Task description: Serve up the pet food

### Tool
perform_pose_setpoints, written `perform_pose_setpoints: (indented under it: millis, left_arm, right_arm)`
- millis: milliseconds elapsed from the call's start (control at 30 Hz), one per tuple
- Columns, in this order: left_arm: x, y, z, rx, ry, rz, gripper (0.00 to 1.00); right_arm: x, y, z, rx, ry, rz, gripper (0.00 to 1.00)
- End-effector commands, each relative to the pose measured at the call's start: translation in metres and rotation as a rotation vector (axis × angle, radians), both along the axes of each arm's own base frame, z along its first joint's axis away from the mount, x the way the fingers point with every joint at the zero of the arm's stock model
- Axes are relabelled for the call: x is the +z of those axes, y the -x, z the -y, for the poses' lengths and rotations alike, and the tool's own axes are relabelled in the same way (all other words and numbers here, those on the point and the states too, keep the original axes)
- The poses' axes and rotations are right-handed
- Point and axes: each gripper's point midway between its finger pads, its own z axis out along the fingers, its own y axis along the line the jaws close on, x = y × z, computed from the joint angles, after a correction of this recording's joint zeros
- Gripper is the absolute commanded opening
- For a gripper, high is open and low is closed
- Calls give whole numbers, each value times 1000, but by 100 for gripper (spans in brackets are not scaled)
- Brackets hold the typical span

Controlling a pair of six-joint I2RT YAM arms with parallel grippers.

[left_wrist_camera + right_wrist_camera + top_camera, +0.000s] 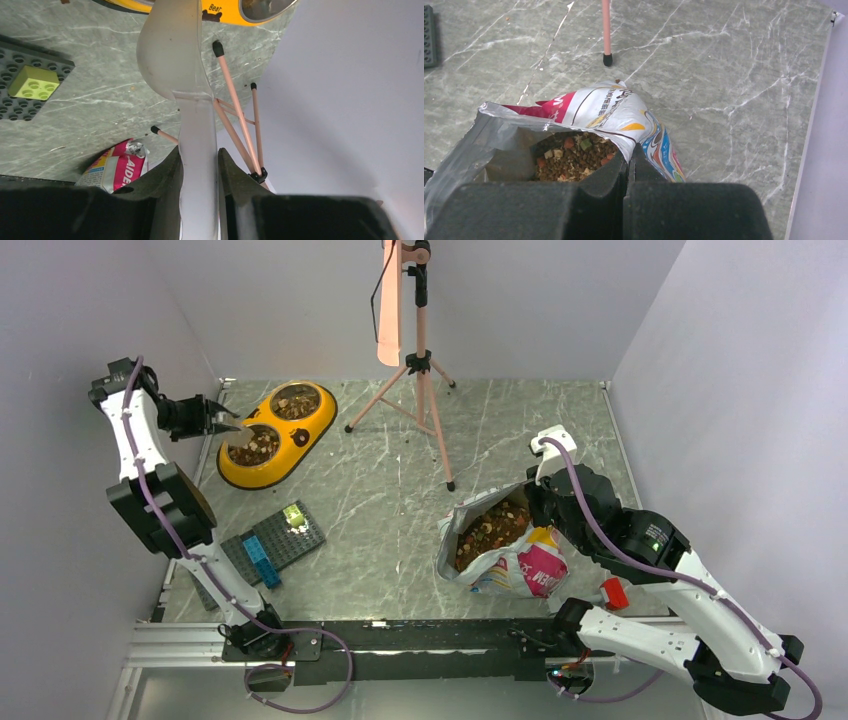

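Both arms [150,495] bent: left jaws hold scoop [172,55], right jaws bag [614,112].

Far left on table [400,530]: double dish [318,420], pet food [295,401] in both bowls, scoop [240,436] over the nearer one. Behind centre: tripod [422,365]. Near right: opened bag [535,570], more pet food inside. Before the dish: studded baseplate [285,545], brick [294,516] on top.

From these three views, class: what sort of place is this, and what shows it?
Probably a robot test cell, not a home: plain white walls box in a marble-patterned table, two arms are bolted at its edge, a tripod stands on it.
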Motion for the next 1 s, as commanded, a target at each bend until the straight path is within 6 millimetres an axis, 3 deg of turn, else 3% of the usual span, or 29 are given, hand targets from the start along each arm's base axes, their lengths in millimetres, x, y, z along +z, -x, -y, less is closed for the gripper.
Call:
perform_pose_setpoints:
  millis: [0,233,400,667,833,967]
  left_arm:
    - [28,-1,18,68,73,-7,0]
    - [34,4,25,8,12,52,0]
    - [34,14,53,-212,-135,206,0]
    - [30,80,133,-509,-238,539,0]
    - [26,128,210,-723,-197,745,0]
    - [23,169,257,-863,-168,801,0]
  right_arm:
    - [46,-11,0,-36,-118,142,0]
    - [47,-11,-2,-30,-121,141,0]
    - [49,-12,-3,-33,-123,138,0]
    - [48,-14,-7,-60,-152,109,0]
    - [48,-15,-11,-72,-177,89,0]
    - [53,-17,-9,-93,-176,90,0]
